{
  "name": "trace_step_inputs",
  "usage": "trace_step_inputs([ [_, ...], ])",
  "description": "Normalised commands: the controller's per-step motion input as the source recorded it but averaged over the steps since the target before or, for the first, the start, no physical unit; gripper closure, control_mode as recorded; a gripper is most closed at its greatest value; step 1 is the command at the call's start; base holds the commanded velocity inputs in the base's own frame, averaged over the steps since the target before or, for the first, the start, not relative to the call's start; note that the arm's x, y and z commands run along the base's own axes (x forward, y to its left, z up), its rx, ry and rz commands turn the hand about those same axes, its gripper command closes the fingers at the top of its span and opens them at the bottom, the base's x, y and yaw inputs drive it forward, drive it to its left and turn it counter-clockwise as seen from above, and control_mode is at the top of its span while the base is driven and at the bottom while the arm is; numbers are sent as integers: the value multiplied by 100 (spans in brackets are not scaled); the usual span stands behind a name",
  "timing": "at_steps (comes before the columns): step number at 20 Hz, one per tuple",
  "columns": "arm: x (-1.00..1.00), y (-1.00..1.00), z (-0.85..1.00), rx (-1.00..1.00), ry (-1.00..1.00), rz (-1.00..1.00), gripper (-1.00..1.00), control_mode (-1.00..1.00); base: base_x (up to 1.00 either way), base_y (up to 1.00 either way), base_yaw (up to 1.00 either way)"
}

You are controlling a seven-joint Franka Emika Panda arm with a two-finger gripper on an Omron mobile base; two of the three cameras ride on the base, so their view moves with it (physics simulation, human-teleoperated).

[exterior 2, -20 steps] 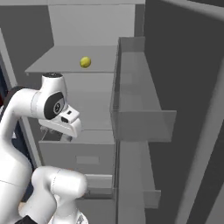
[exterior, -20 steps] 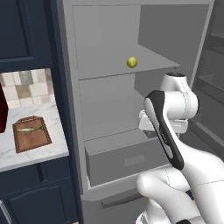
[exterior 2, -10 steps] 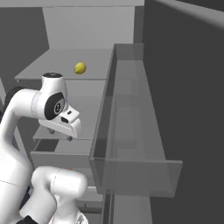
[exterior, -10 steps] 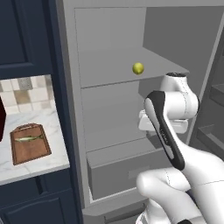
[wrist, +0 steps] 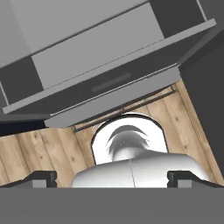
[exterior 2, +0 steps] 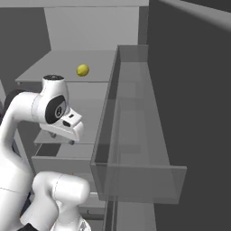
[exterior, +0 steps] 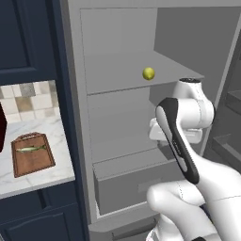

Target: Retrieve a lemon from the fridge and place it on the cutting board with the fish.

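The lemon point(exterior: 148, 73) point(exterior 2: 82, 70) lies alone on the upper shelf of the open grey fridge point(exterior: 117, 84) point(exterior 2: 49, 67). To the fridge's left, the brown cutting board point(exterior: 30, 160) rests on a marble counter with the thin fish point(exterior: 30, 148) on it. My gripper point(exterior 2: 62, 138) point(wrist: 113, 178) hangs in front of the fridge, lower than the lemon's shelf and well short of it. It points down at the floor. Its fingertips point(wrist: 41, 178) stand wide apart, open, with nothing between them.
The fridge door stands open on the right, and its deep door bin point(exterior 2: 135, 171) juts close beside my arm. A grey drawer point(exterior: 132, 183) point(wrist: 100, 48) sits below the shelves. Navy cabinets point(exterior: 28, 37) flank the fridge on the left. Wood floor point(wrist: 43, 148) lies beneath.
The whole picture has shifted: the base has driven nearer the fridge, so the lemon and shelves look larger and the door bin looms closer. The arm keeps its pose, gripper still open.
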Motion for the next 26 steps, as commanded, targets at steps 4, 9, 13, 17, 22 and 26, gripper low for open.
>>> trace_step_inputs([
  [4,0,7,35,-7,-59,15,-100,-100,0,0,0],
  [9,-7,0,72,-11,-73,21,-100,-100,0,0,0],
  [13,0,0,97,0,-51,16,-100,-100,0,0,0],
  [17,0,5,76,-1,-38,4,-100,-100,0,0,0],
  [22,17,5,53,-8,-7,-9,-100,-100,0,0,0],
  [26,17,0,68,0,5,-15,-100,-100,0,0,0],
])
